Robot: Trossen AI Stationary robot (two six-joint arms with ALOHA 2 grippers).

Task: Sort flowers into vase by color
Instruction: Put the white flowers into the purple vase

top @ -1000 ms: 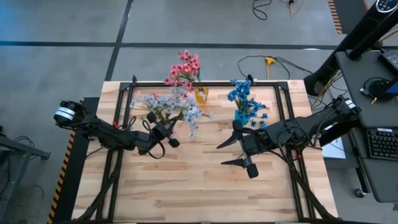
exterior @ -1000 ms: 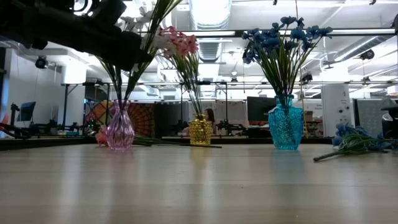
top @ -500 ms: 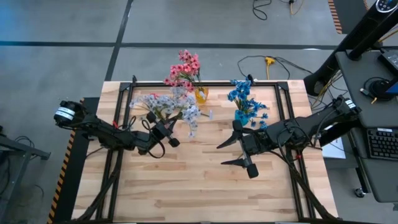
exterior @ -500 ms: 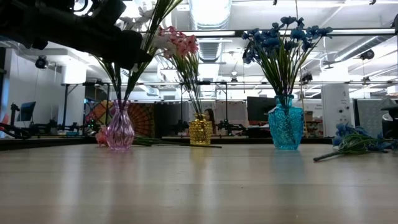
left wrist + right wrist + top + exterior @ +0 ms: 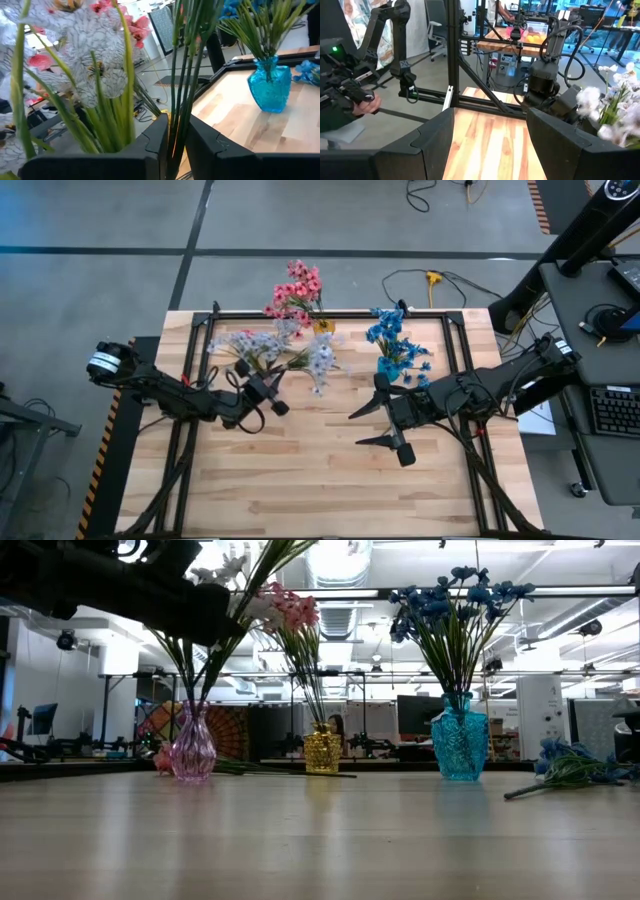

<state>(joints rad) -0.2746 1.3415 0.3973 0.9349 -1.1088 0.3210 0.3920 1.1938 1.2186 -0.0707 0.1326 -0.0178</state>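
Pink flowers (image 5: 295,288), blue flowers (image 5: 390,340) and white-lavender flowers (image 5: 262,348) stand upright in separate vases; blue sprig (image 5: 570,768) lies flat.

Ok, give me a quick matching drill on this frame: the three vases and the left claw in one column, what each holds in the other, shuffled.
Column 1:
1. pink vase
2. gold vase
3. blue vase
4. left claw

Column 2:
A. blue flowers
B. green stems of one sprig, pinched between the fingers
C. pale white-lavender flowers
D. pink flowers

Pairs: 1-C, 2-D, 3-A, 4-B
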